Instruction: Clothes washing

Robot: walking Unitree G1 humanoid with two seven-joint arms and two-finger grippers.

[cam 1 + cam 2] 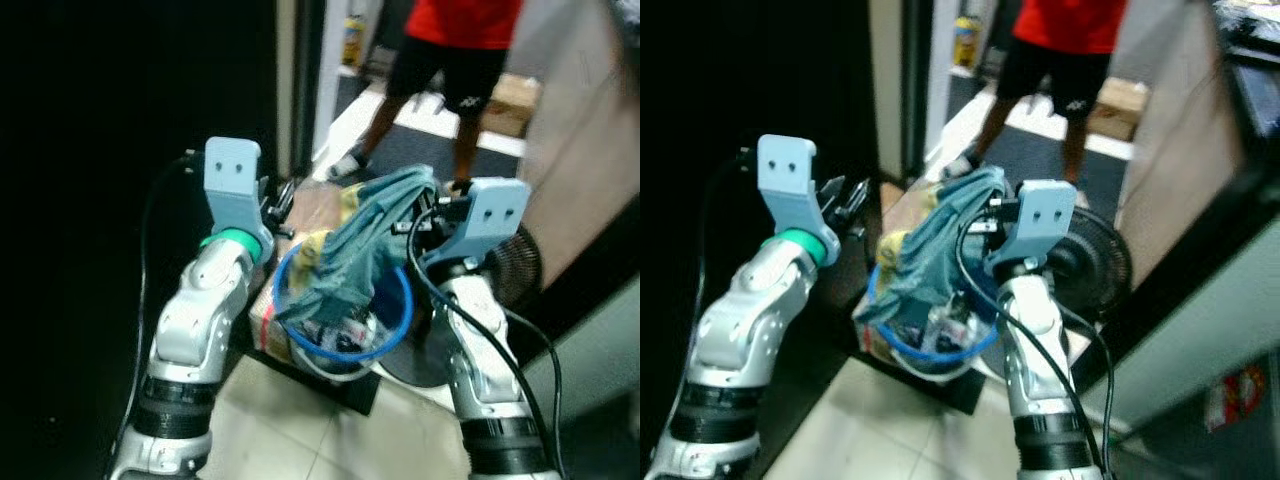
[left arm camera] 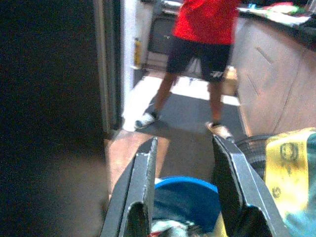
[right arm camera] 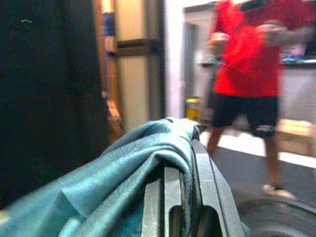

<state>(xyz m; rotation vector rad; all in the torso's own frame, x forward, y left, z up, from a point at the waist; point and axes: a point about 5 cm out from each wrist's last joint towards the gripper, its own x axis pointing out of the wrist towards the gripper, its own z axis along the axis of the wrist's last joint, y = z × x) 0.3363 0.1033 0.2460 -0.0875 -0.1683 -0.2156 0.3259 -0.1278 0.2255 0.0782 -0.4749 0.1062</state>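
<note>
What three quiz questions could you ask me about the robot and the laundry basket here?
1. True or false: the right end effector is shut on the teal garment.
2. Which colour is the rim of the laundry basket? A) red B) blue C) green
3. Fill in: the left end effector is ____, holding nothing, above the basket.

Key:
1. True; the cloth drapes over its closed fingers and hangs down over the basket.
2. B, blue.
3. Open.
</note>
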